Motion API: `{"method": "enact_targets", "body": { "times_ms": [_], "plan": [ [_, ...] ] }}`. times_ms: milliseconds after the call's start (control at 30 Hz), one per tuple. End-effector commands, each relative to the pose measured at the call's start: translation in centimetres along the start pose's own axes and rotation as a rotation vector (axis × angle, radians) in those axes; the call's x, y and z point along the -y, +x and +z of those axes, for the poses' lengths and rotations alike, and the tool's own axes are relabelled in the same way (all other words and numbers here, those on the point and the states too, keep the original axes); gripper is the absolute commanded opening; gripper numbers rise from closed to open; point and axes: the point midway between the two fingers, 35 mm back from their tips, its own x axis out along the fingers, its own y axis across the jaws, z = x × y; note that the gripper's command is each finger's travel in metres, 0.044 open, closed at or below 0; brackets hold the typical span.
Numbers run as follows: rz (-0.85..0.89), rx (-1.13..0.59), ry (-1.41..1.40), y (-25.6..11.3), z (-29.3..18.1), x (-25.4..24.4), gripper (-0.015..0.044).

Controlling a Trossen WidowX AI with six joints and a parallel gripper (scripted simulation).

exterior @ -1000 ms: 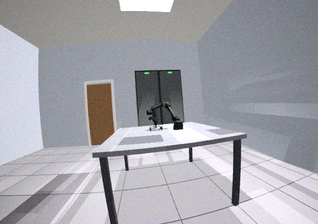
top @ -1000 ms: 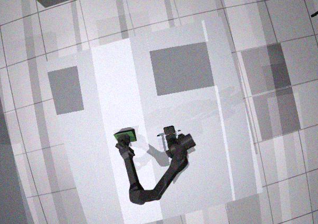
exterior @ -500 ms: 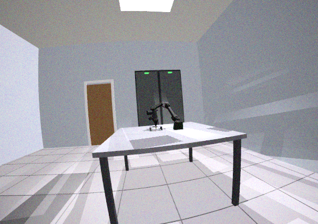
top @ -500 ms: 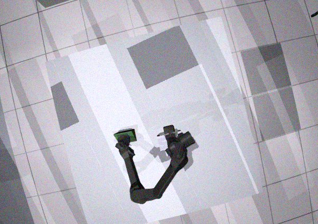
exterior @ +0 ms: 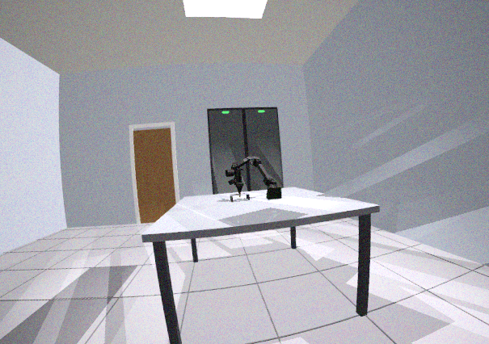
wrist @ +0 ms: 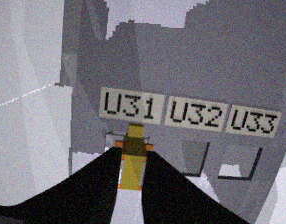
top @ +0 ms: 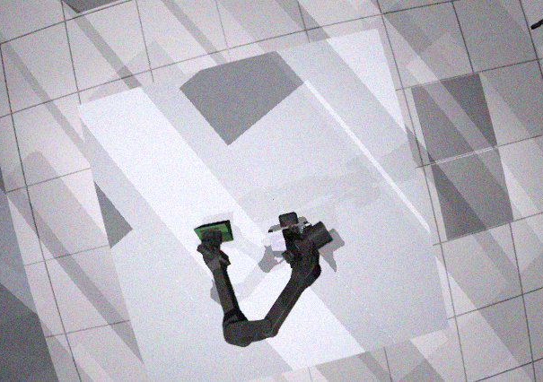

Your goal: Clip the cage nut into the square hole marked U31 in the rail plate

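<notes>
Our black, tapered gripper (top: pixel 276 242) (exterior: pixel 239 195) (wrist: pixel 131 159) pinches the yellow-and-orange, narrow cage nut (wrist: pixel 132 172) over the U31 square hole (wrist: pixel 114 142). Around it we see the flat grey rail plate (wrist: pixel 204 65), its pale labels (wrist: pixel 195 113) black-lettered.

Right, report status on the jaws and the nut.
Jaws shut on the cage nut. Nut in front of the U31 hole in the wrist view, hiding part of it; seating can't be confirmed. Nothing seen blocking.

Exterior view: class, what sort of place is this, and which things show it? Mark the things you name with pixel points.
Probably a lab or server room: a robot arm (top: pixel 283 303) (exterior: pixel 263 172) on a table (top: pixel 393 288) (exterior: pixel 334 206), and dark cabinets (exterior: pixel 229 149) with green lights behind.
</notes>
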Motion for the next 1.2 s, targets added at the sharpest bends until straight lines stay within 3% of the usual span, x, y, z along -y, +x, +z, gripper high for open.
{"method": "enact_targets", "body": {
  "times_ms": [0,767,1167],
  "plan": [
    [-0.006,0.001,0.002,-0.02,0.02,-0.03,0.0023],
    [-0.007,0.001,0.002,0.05,0.02,-0.31,0.0023],
    [-0.003,-0.001,-0.001,0.04,-0.01,-0.33,0.0338]
  ]
}}
